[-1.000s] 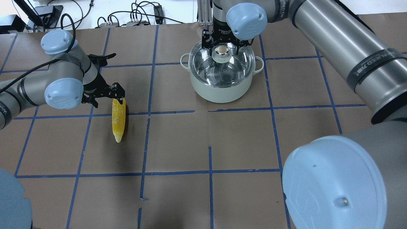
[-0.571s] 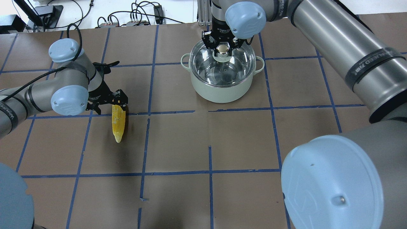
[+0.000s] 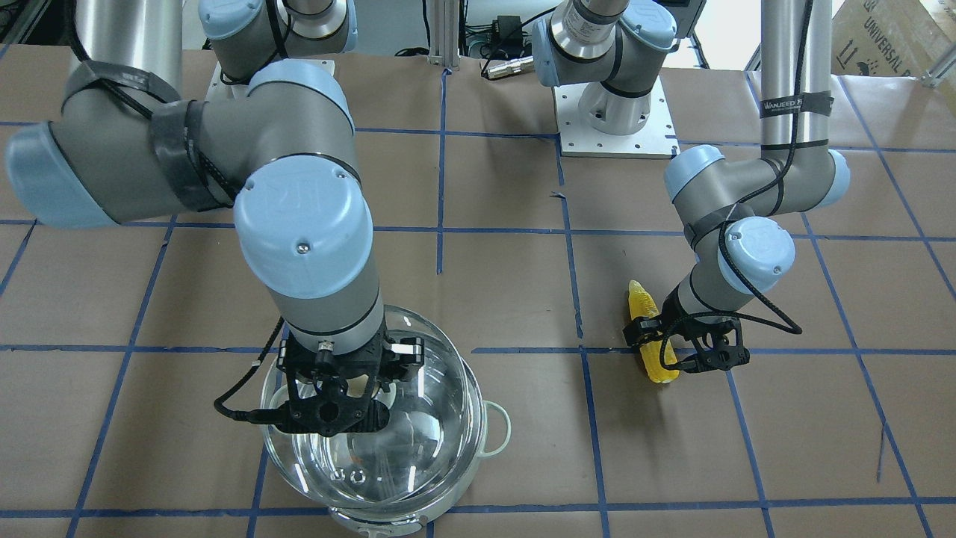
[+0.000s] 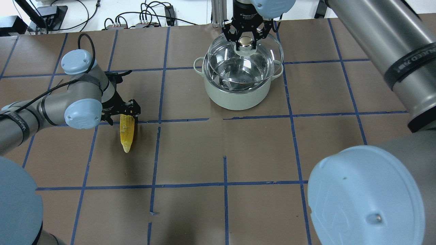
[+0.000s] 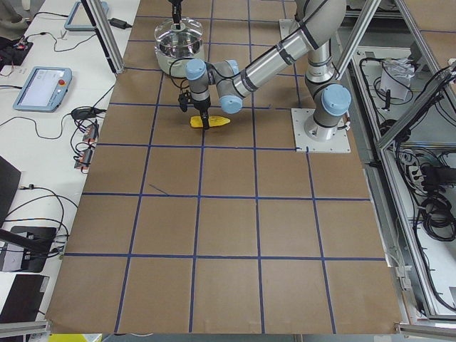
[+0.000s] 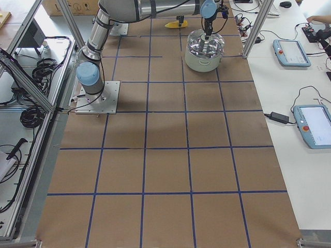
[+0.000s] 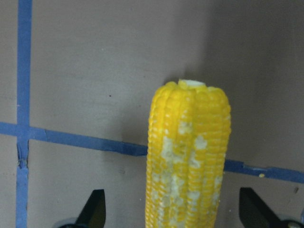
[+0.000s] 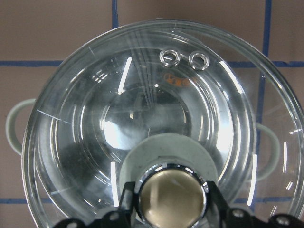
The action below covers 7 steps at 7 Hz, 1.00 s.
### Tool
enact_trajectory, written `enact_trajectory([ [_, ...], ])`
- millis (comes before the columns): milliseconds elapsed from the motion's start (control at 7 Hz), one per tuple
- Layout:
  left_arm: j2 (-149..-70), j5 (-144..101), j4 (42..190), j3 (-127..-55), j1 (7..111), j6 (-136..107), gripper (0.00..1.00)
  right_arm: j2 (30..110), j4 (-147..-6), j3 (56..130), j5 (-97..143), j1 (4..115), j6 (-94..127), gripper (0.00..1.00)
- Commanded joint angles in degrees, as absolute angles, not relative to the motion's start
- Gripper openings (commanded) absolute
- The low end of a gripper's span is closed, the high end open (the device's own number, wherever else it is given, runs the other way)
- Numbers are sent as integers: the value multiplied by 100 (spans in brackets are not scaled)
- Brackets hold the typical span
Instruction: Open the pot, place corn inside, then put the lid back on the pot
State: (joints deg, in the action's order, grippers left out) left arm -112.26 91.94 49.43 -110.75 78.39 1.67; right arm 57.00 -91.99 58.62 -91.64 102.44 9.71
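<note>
Right gripper (image 4: 246, 42) pinching lid (image 4: 245, 64), lid hanging tilted over pot (image 4: 238, 97) mouth near far edge, left gripper (image 4: 122, 114) spread astride corn (image 4: 126, 134) toward left edge, blue tape line (image 4: 190, 119) under cob.

The lid (image 4: 245, 59) is now lifted clear of the pot (image 4: 238, 97) by the right gripper (image 4: 246, 41). The left gripper (image 4: 124, 113) is brought lower, astride the corn (image 4: 126, 132).

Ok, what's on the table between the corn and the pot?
Nothing sits between the corn and the pot, only bare brown table cover crossed by blue tape lines, as the overhead view shows.
</note>
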Motion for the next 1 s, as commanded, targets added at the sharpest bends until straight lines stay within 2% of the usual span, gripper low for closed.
enact_trajectory([
  [0,-11241,9228,4720,-11066,7840,167,31,5809,-8965,5871,-9325,9436,-222,20],
  [143,-11189,9237,4720,-11022,7849,176,14,5749,-8860,5897,-9264,8752,-907,17],
  [286,-11154,9394,4728,-10952,7970,80,3,5739,-8816,5941,-9229,8249,-1741,15],
  [429,-11075,9509,4990,-10655,8189,36,3,5704,-8815,6011,-9246,7992,-1966,15],
  [571,-11005,9579,5810,-10061,8470,-374,3,5722,-8815,6264,-9290,7850,-2299,13],
  [857,-11082,9571,7567,-8481,9172,-1348,3,5844,-9139,6853,-9473,7796,-2426,12],
])
